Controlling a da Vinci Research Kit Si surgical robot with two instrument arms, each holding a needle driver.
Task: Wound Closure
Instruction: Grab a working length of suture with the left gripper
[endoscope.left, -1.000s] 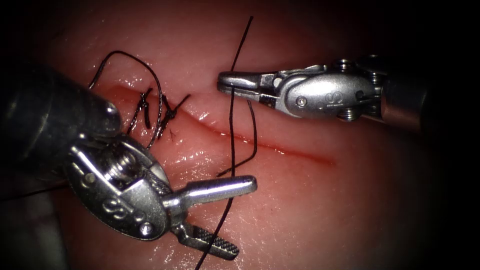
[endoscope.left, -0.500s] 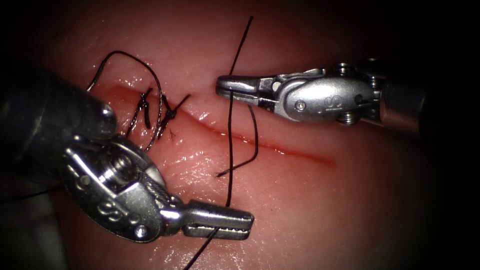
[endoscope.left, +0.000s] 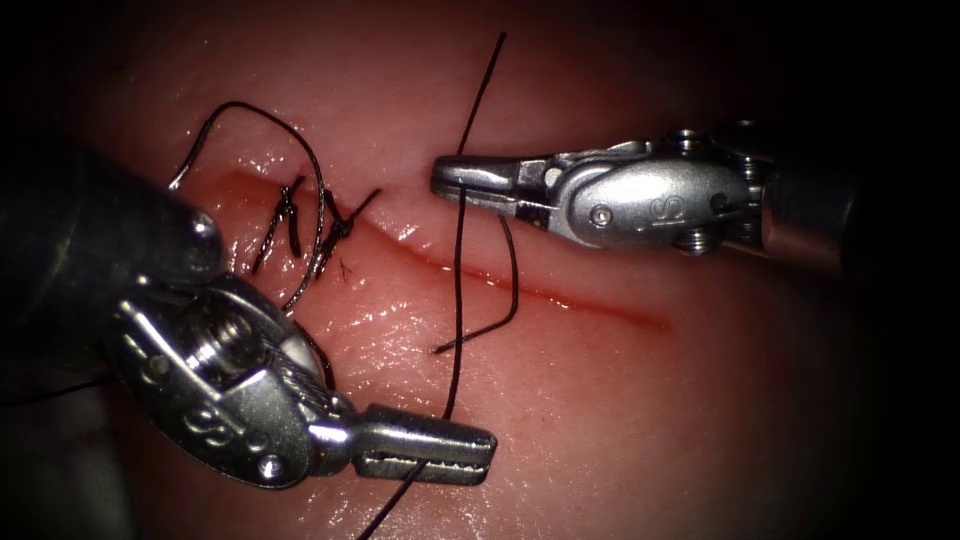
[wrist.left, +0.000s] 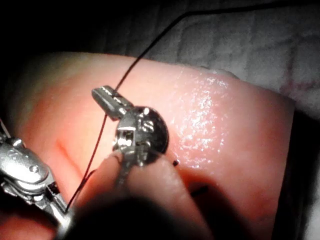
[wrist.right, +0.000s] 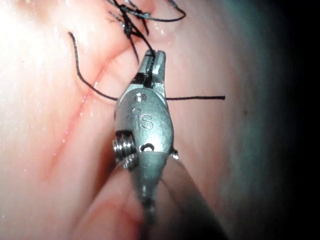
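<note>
Holding the thread (endoscope.left: 459, 300) at two points, probably for tension: left tool (endoscope.left: 455, 455), near side of the cut (endoscope.left: 560, 296), clenched on its lower run; right tool (endoscope.left: 470, 178), far side, clamped higher up. Thread runs straight between them across the cut. Needle unlocated; knots (endoscope.left: 335, 228) sit far left.

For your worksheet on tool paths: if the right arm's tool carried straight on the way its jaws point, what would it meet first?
The right arm's tool, jaws shut on the thread, points toward picture left. Next in that line seem to be the knotted thread ends at the cut, though depth is unclear.
</note>
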